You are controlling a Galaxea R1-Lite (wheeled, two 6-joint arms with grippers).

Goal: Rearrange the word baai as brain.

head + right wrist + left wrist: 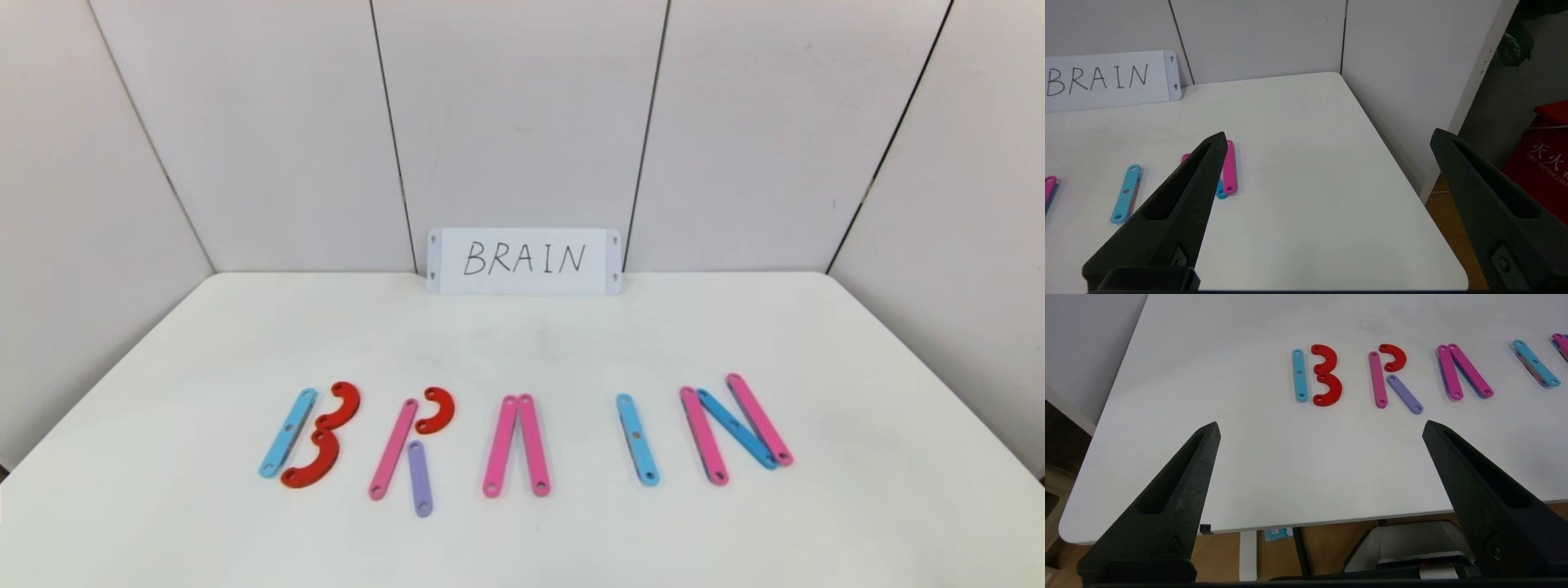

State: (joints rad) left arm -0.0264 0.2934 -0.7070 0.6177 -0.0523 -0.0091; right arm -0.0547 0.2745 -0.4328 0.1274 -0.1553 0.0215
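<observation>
Five letters of flat holed pieces lie in a row on the white table point(522, 351). B is a blue bar point(287, 432) with two red curves point(322, 437). R is a pink bar point(393, 448), a red curve point(435, 409) and a purple bar point(420, 478). A is two pink bars point(516, 444). I is a blue bar point(638, 439). N is two pink bars and a blue bar point(736, 429). My left gripper point(1321, 428) is open and empty, above the table's front edge. My right gripper point(1327, 141) is open and empty, above the table's right part. Neither shows in the head view.
A white card handwritten BRAIN point(524, 260) stands against the back wall. White panels wall the table at back and sides. The table's front edge point(1331, 520) and right edge point(1396, 163) are near the grippers. A red box point(1545, 159) stands off the table's right side.
</observation>
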